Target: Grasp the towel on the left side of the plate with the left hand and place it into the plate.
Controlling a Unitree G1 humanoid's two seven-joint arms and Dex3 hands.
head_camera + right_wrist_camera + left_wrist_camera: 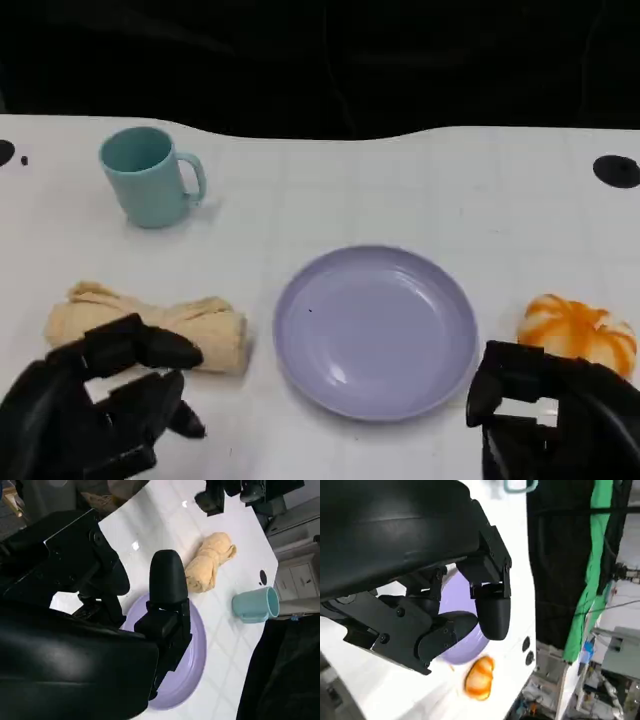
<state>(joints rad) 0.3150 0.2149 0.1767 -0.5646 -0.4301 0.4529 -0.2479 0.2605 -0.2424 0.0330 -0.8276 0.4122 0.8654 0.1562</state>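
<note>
The rolled pale-yellow cloth towel (150, 325) lies on the white counter (400, 190), just left of the round lavender plate (375, 330). The left hand (95, 405) hovers at its near edge, fingers slightly open, holding nothing. The right hand (550, 415) rests by an orange-striped pumpkin (580, 330), empty too.

left hand (95, 405): matte black, blocky jointed segments, rounded fingertips | left wrist view: broad glossy black shell, small round screws set in finger links (410, 630) | right hand (555, 415): black, squared segments, pale patch between fingers | right wrist view: smooth rounded black shell, bullet-shaped fingertip (168, 577)
</note>
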